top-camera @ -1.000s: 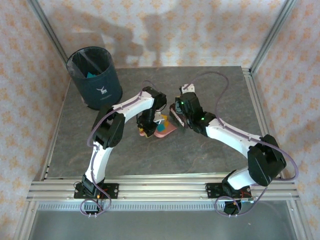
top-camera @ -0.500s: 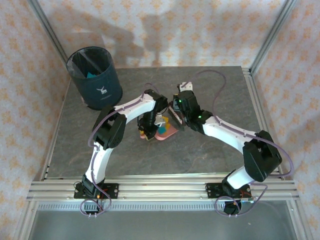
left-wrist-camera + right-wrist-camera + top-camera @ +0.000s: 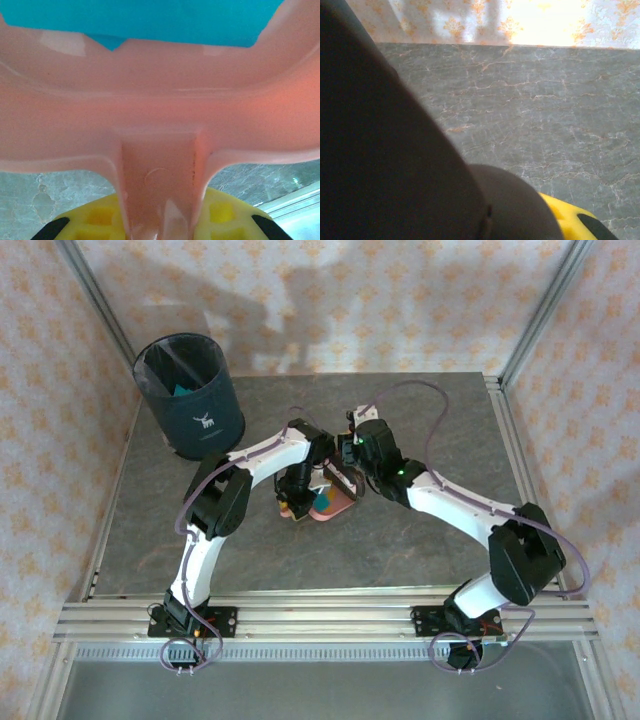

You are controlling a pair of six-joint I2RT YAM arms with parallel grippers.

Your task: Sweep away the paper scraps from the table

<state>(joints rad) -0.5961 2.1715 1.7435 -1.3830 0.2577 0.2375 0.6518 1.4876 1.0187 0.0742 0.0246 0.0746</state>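
A pink dustpan lies mid-table with a teal paper scrap in it. My left gripper is shut on its handle; up close the pink dustpan handle runs between my yellow fingers, and a teal scrap lies in the pan beyond. My right gripper is shut on a dark brush, which stands at the pan's far right edge. The dark brush handle blocks the left of the right wrist view, beside one yellow finger. A yellow-orange scrap also shows in the pan, beside the teal one.
A dark blue bin stands at the table's back left corner with a teal scrap inside. The grey stone table is edged by aluminium rails; bare table stretches toward the patterned wall.
My right gripper has carried the brush left, up against the dustpan. The left gripper and the pan have barely shifted.
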